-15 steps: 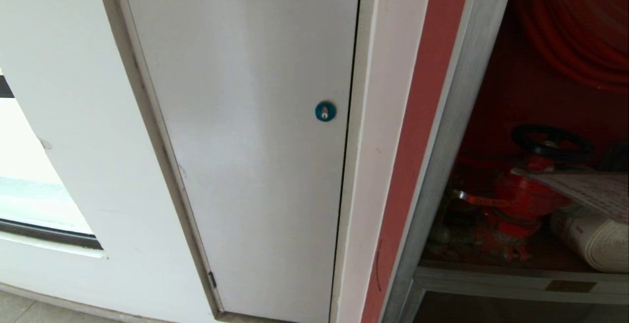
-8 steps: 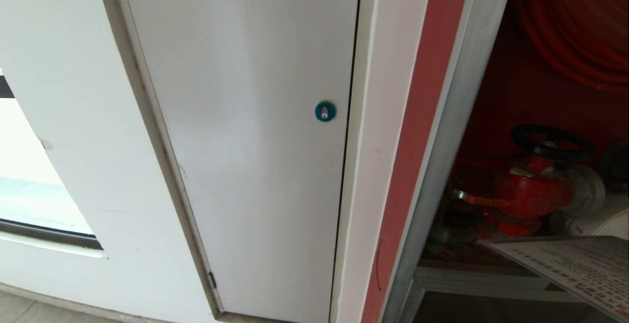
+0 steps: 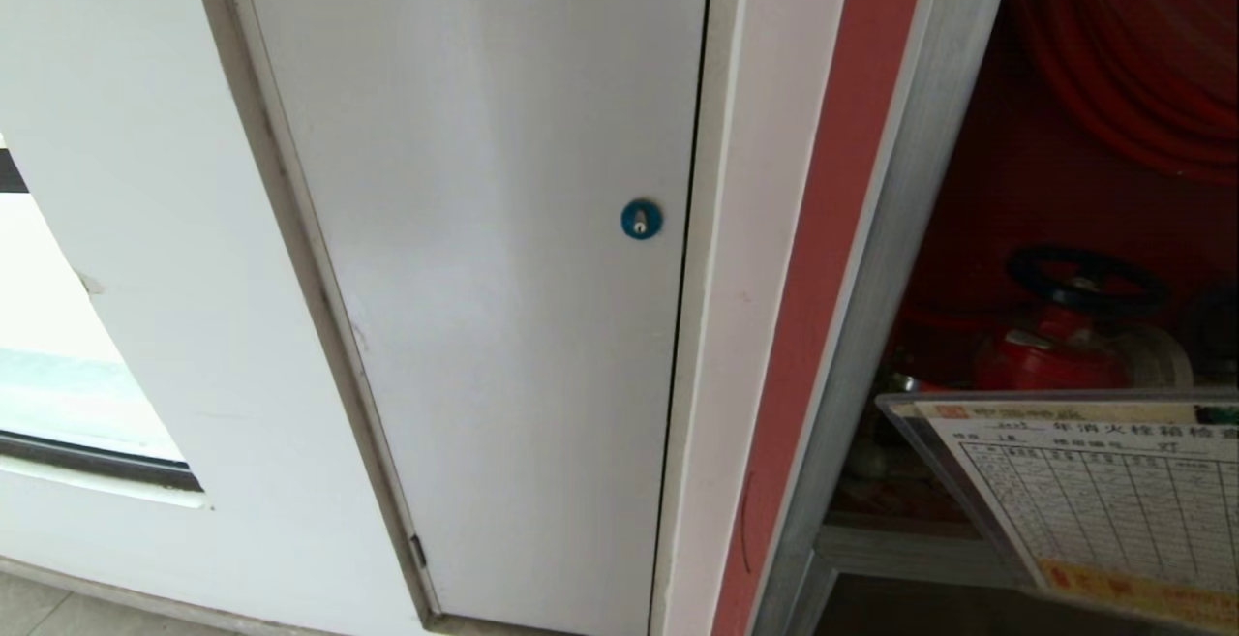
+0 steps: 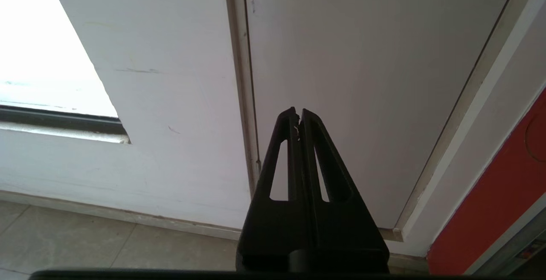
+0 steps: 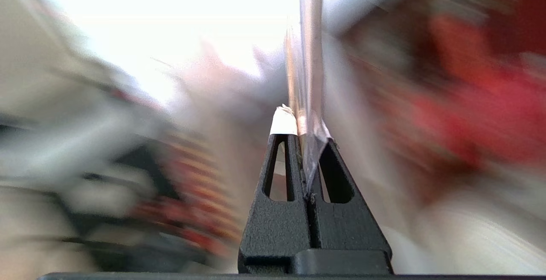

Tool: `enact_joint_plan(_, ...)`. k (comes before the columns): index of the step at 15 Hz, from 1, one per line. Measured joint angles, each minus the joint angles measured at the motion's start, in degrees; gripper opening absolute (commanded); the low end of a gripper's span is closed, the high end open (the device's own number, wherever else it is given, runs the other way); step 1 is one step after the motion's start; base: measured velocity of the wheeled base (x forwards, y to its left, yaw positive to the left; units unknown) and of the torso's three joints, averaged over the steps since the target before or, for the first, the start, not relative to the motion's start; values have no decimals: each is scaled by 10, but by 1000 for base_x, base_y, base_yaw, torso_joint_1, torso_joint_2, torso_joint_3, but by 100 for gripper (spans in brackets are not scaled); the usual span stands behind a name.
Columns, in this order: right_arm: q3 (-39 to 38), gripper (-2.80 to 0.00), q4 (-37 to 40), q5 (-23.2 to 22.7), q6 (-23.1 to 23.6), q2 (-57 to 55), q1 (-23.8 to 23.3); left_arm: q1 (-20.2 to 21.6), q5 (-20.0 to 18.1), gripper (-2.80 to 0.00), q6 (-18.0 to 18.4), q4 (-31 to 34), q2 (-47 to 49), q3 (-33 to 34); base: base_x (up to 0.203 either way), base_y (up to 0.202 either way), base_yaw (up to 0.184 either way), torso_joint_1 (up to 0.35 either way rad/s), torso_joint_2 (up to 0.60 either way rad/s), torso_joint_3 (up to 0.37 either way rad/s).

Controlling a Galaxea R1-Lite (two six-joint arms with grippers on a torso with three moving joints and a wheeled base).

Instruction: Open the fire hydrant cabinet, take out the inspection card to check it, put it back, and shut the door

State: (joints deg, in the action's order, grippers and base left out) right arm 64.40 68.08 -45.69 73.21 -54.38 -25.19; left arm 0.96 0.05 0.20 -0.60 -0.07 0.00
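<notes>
Inspection card (image 3: 1113,510) edge-on, right pincer (image 5: 303,126) clamped

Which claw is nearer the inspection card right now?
Right. The right claw is shut on the inspection card edge; the left claw hangs empty facing the white panel, away from the card.

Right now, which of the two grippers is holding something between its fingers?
The right gripper: its fingers are shut on the inspection card, seen edge-on between them. The left gripper is shut too, but holds nothing and faces the white panel.
</notes>
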Motion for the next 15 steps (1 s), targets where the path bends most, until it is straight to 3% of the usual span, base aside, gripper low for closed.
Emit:
enact_joint_plan(2, 25, -280, 73, -70, -24, -46, 53, 0, 0, -280, 0, 0, 0, 0, 0, 0, 0, 0, 0, 0)
enact_joint_plan(3, 30, -280, 78, -80, -28, -65, 68, 0, 0, -280, 0, 0, 0, 0, 0, 0, 0, 0, 0, 0)
enact_joint_plan(8, 40, -280, 32, -85, -31, -139, 91, 0, 0, -280, 0, 0, 0, 0, 0, 0, 0, 0, 0, 0)
enact_joint_plan(15, 28, -280, 12, -83, -29, -159, 74, 0, 0, -280, 0, 0, 0, 0, 0, 0, 0, 0, 0, 0)
